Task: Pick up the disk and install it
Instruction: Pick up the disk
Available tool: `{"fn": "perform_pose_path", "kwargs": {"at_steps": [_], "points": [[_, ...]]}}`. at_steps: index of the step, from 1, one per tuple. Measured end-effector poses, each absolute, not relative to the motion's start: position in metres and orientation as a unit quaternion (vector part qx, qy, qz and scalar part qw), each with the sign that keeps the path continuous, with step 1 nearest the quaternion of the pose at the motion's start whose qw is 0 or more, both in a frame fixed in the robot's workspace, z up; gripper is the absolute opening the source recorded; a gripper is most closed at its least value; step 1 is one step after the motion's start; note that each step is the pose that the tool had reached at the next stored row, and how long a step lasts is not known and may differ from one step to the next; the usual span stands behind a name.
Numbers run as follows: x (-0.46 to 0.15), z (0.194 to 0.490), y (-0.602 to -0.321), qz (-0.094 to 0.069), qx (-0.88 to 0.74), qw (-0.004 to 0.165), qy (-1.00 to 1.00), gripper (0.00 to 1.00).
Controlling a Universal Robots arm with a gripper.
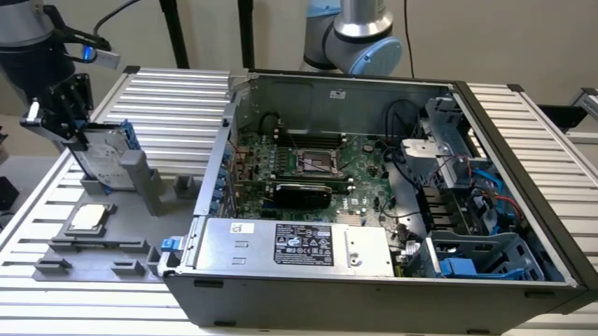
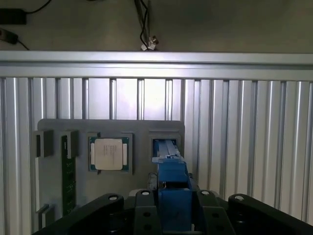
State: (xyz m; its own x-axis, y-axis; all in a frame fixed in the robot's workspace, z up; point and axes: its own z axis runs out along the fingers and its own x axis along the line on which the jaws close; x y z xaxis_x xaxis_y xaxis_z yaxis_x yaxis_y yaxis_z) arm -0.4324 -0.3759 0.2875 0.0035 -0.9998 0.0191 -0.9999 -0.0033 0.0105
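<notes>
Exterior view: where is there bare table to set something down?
Bare ribbed table beyond the tray, up to the case; a strip at the exterior view's right, past the case; a strip along the tray's near edge. Crowded: the tray, with the chip and the disk in the gripper; and inside the case.

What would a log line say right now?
gripper: shut on disk | disk: upright at holder | case: open
</notes>
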Motion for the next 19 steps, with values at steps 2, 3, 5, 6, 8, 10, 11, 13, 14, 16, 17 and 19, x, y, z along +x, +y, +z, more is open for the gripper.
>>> {"fn": "perform_pose_path", "kwargs": {"at_steps": [2,3,5,6,8,10,11,13,14,16,17,19], "points": [[-0.432,0.287,-0.376,0.003,0.708,0.01,-0.706,0.0],[-0.432,0.287,-0.376,0.003,0.708,0.01,-0.706,0.0],[-0.432,0.287,-0.376,0.003,0.708,0.01,-0.706,0.0],[-0.432,0.287,-0.376,0.003,0.708,0.01,-0.706,0.0],[-0.432,0.287,-0.376,0.003,0.708,0.01,-0.706,0.0],[-0.432,0.287,-0.376,0.003,0.708,0.01,-0.706,0.0],[-0.432,0.288,-0.376,0.003,0.708,0.01,-0.706,0.0],[-0.432,0.288,-0.376,0.003,0.708,0.01,-0.706,0.0],[-0.432,0.289,-0.376,0.003,0.708,0.01,-0.706,0.0],[-0.432,0.292,-0.376,0.003,0.708,0.01,-0.706,0.0],[-0.432,0.294,-0.376,0.003,0.708,0.01,-0.706,0.0],[-0.432,0.298,-0.376,0.003,0.708,0.011,-0.706,0.0]]}}
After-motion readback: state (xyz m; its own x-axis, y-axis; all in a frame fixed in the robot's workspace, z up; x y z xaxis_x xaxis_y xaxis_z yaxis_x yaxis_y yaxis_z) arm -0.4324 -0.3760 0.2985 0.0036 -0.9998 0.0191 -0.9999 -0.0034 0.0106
